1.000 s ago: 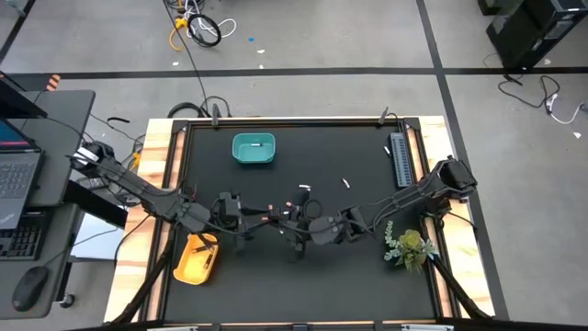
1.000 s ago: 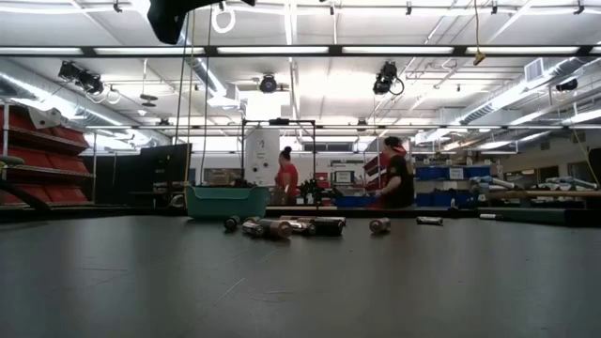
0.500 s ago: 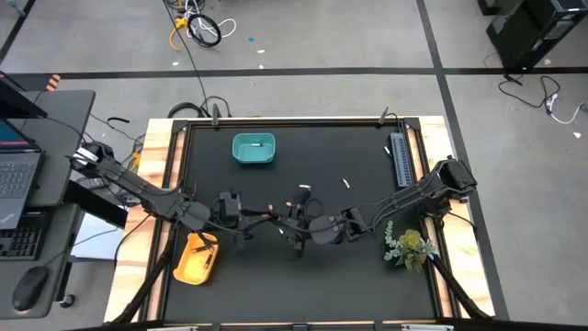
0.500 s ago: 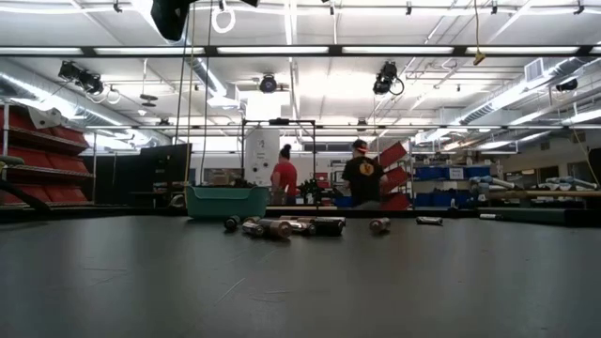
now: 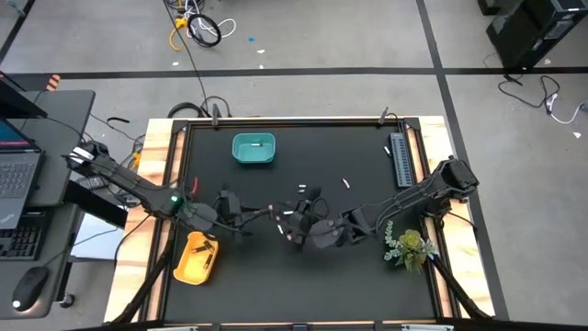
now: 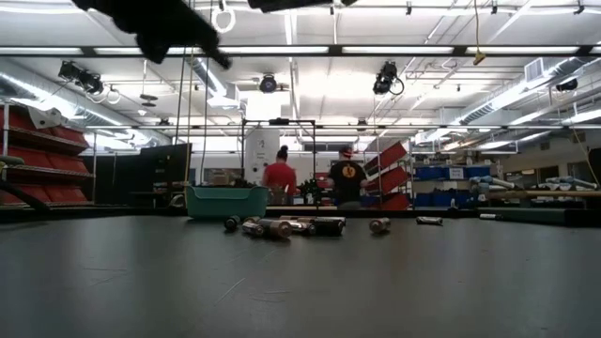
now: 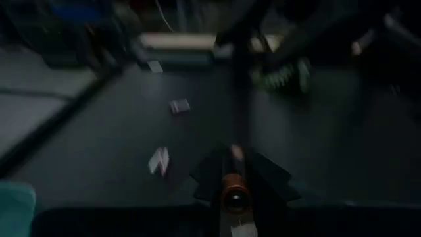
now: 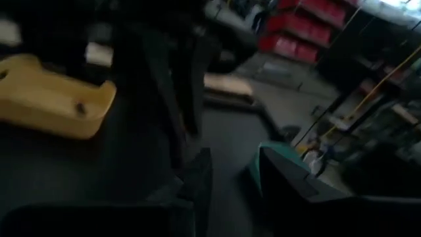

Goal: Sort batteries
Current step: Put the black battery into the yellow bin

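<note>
Teal bin: one whitish battery inside. Yellow bin: dark battery, barely discernible. Left gripper: jaws pinching a battery. Right gripper: jaws spread.

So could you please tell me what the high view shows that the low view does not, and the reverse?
Only the high view shows the yellow bin, the plant and the laptop. Only the low view shows two people and shelving in the room behind. Both show the teal bin and batteries lying on the table.
</note>
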Motion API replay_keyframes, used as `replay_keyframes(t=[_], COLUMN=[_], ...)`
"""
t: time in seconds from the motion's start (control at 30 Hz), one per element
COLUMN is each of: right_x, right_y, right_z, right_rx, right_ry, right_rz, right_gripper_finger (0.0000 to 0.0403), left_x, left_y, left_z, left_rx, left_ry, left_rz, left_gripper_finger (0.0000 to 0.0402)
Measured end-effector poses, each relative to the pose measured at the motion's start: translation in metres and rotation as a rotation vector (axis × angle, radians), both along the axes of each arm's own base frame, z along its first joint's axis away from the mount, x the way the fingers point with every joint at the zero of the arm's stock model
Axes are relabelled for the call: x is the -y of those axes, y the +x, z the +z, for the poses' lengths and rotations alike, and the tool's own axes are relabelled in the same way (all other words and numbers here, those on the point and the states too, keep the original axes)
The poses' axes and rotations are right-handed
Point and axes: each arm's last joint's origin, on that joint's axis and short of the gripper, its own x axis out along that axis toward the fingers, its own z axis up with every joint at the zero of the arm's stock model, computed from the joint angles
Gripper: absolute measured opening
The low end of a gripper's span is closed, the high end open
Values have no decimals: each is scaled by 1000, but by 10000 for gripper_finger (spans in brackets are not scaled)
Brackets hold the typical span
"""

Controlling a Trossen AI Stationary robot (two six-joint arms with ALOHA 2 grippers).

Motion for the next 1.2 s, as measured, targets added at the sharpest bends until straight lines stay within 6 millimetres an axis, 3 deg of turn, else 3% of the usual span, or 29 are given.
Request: replay_keyframes(t=[0.23, 0.37, 0.5, 0.7, 0.87, 1.0, 1.2], right_x=[-10, -16, -21, -25, -25, -25, -25], right_y=[-16, -24, -29, -32, -31, -31, -31], right_z=[-20, -32, -42, -45, -44, -44, -44], right_rx=[-135, -153, -136, -122, -109, -109, -114], right_ry=[114, 152, 173, 188, 192, 191, 194], right_rz=[-45, -69, -75, -74, -70, -70, -64], right_gripper_finger=[111, 110, 110, 110, 110, 110, 110], left_x=[-1, 7, 15, 21, 24, 26, 32], left_y=[-50, -76, -92, -100, -100, -98, -87], left_z=[9, -8, -31, -56, -57, -49, -17], left_rx=[-467, -720, -846, -869, -830, -816, -658], left_ry=[-291, -367, -407, -457, -470, -488, -443], left_rz=[-126, -92, -57, -23, -20, -38, -106], left_gripper_finger=[60, 60, 60, 66, 137, 183, 194])
